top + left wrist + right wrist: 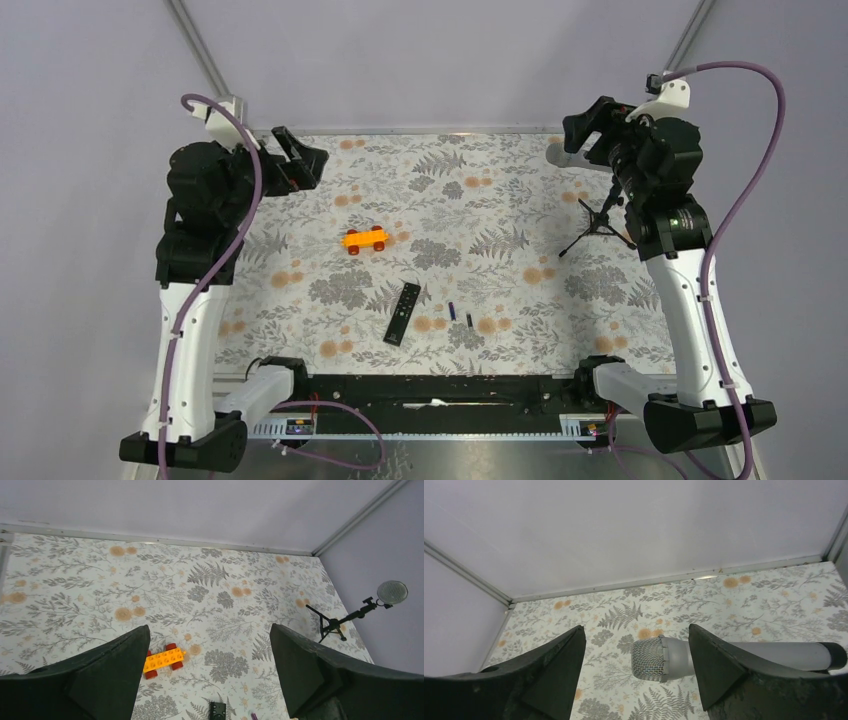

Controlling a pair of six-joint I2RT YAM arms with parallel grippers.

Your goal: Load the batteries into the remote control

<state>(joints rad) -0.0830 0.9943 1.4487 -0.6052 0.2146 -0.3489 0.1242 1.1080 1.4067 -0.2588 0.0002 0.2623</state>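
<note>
The remote control (403,313), a slim black bar, lies near the table's front edge; its tip (217,711) shows at the bottom of the left wrist view. Just right of it lie the two batteries, a purplish-blue one (452,311) and a darker one (469,319); one purple end (253,715) shows in the left wrist view. My left gripper (300,160) (209,630) hangs open high over the back left, holding nothing. My right gripper (580,128) (636,627) is open at the back right, far from the remote.
An orange toy car (366,239) (163,660) with red wheels sits mid-table, behind the remote. A grey microphone (566,155) (659,658) on a small black tripod (600,225) (345,620) stands at the back right, just below my right gripper. Grey walls enclose the table.
</note>
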